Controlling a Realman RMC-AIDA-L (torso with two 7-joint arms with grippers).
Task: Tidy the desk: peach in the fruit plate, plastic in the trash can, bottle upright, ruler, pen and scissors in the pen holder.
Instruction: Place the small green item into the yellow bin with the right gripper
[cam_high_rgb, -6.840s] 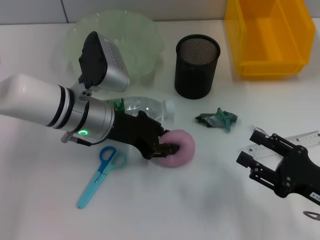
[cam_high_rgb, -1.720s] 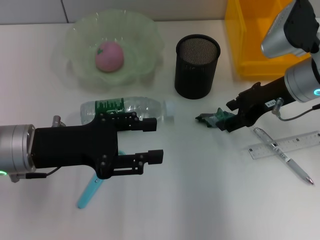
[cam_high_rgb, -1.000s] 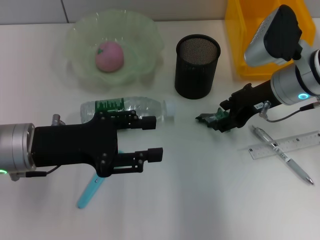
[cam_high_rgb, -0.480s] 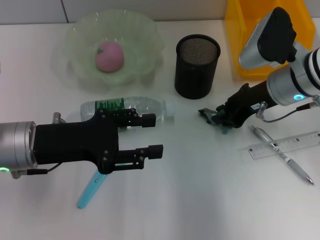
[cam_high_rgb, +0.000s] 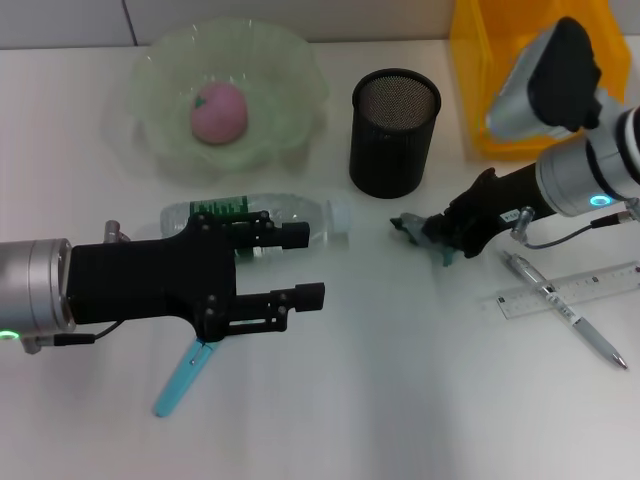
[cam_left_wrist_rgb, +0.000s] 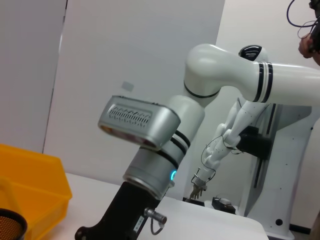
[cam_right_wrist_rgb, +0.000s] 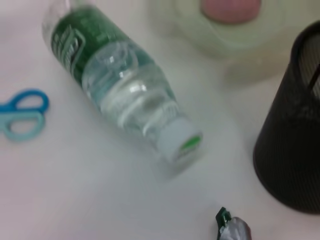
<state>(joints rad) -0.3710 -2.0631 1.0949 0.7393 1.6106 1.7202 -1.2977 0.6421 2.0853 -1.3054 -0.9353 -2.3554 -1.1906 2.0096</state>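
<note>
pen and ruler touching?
Touching. The head view shows the pen lying diagonally across the ruler on the desk, overlapping it with no gap.

The peach (cam_high_rgb: 219, 111) lies in the fruit plate (cam_high_rgb: 290, 60), left of the pen holder (cam_high_rgb: 393, 133).

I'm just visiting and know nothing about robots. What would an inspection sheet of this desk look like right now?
Surface: white desk.
Job's things: peach in fruit plate; bottle lying down; scissors partly under left arm; pen lying across ruler; pen holder upright; trash can at the back.
Clutter: crumpled plastic, pinched.
Grippers: left gripper open, hovering by the bottle; right gripper shut on the plastic.
Cables: thin grey one at the right wrist.
Surroundings: grey wall behind.
</note>
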